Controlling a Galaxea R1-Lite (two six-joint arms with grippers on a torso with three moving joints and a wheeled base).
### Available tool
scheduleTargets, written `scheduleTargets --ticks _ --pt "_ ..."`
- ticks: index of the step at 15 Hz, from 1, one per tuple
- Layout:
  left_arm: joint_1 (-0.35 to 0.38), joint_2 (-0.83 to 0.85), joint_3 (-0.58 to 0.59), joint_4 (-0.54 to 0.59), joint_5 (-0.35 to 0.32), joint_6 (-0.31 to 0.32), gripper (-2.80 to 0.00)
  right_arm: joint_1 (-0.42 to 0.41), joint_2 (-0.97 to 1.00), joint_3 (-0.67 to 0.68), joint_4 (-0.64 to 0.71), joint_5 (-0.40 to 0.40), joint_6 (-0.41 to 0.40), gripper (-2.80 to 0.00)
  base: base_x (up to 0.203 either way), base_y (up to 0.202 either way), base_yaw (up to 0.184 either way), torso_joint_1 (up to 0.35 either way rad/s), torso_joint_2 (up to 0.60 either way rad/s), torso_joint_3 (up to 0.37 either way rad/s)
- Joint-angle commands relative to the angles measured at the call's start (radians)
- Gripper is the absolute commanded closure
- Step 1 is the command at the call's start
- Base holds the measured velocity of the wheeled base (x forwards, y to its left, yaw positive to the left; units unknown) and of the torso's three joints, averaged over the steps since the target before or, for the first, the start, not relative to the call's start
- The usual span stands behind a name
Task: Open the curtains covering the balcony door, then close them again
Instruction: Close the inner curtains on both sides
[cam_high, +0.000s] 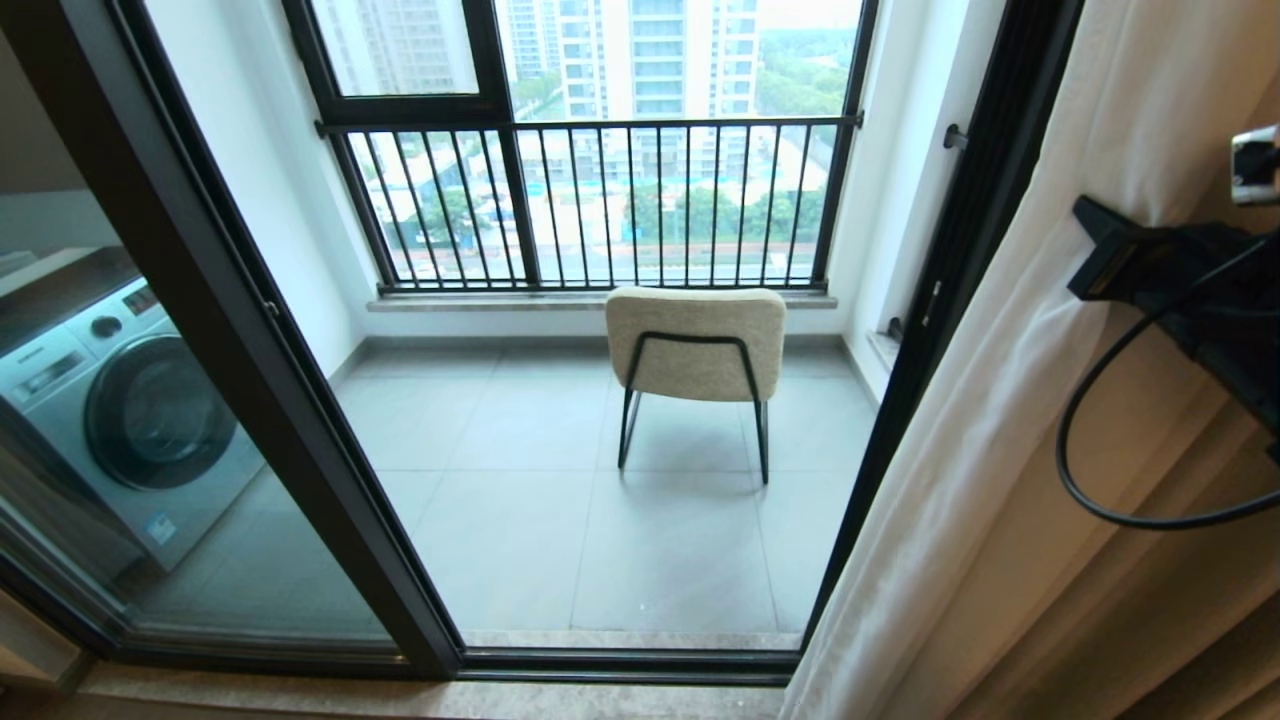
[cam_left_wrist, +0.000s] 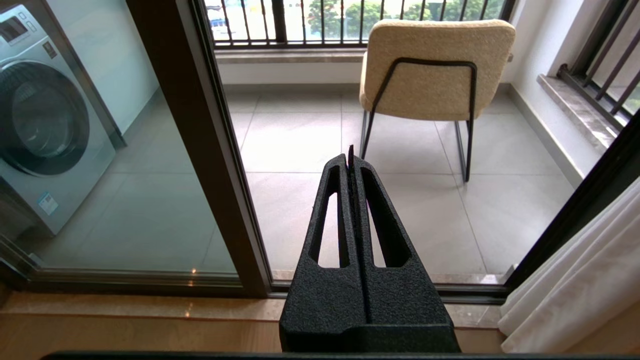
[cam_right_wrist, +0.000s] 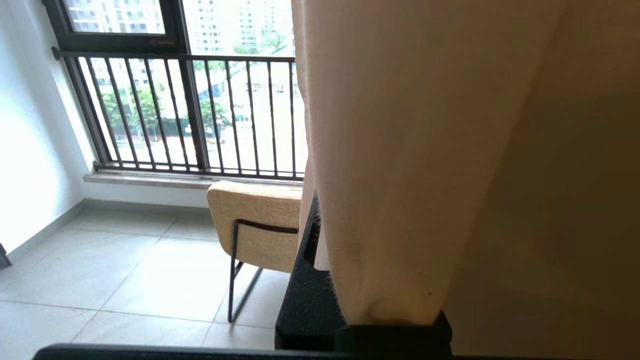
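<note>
Head view: the curtains (cam_high: 960, 420) are seen bunched at the right edge of the balcony door (cam_high: 290, 400), so the glass and the opening are left uncovered. The right gripper (cam_high: 1100, 262) is raised at the far right, level with the upper part of the bunched sheer fabric, and its dark fingers are pressed into the folds. A black cable (cam_high: 1100, 440) is looped below the arm. Behind the white fabric, a heavier taupe drape (cam_high: 1150, 560) is hung.

From the right wrist view, the curtains (cam_right_wrist: 395, 165) are shown gathered between the black fingers (cam_right_wrist: 307, 300), with the jaws clamped together on a thick fold; only one finger is clearly visible, the other being hidden by the cloth.

From the left wrist view, the left gripper (cam_left_wrist: 351, 160) is seen held low in front of the door sill, its two fingers closed against each other with nothing between them. It is kept well apart from the curtains (cam_left_wrist: 575, 285), whose hem is seen at the side.

Through the door, a cream chair (cam_high: 697, 345) is placed on the grey tiled balcony floor, near the black railing (cam_high: 600, 200). A washing machine (cam_high: 120, 410) is visible behind the left glass panel.
</note>
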Motion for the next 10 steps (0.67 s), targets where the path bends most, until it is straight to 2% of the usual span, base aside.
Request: scheduleTargets --ticks 1,6,10 --pt "0.0 0.0 0.0 -0.001 0.0 0.0 0.0 0.0 -0.014 0.026 -0.035 0.001 0.002 0.0 0.0 0.0 0.0 0.0 0.0 0.0" --pt "0.001 0.0 0.0 0.0 0.0 0.0 0.0 0.0 -0.062 0.112 -0.14 0.001 0.007 0.0 0.0 0.0 0.0 0.0 0.0 0.0" --pt "0.001 0.0 0.0 -0.001 0.0 0.0 0.0 0.0 -0.126 0.158 -0.149 0.0 0.026 0.0 0.0 0.0 0.0 0.0 0.0 0.0"
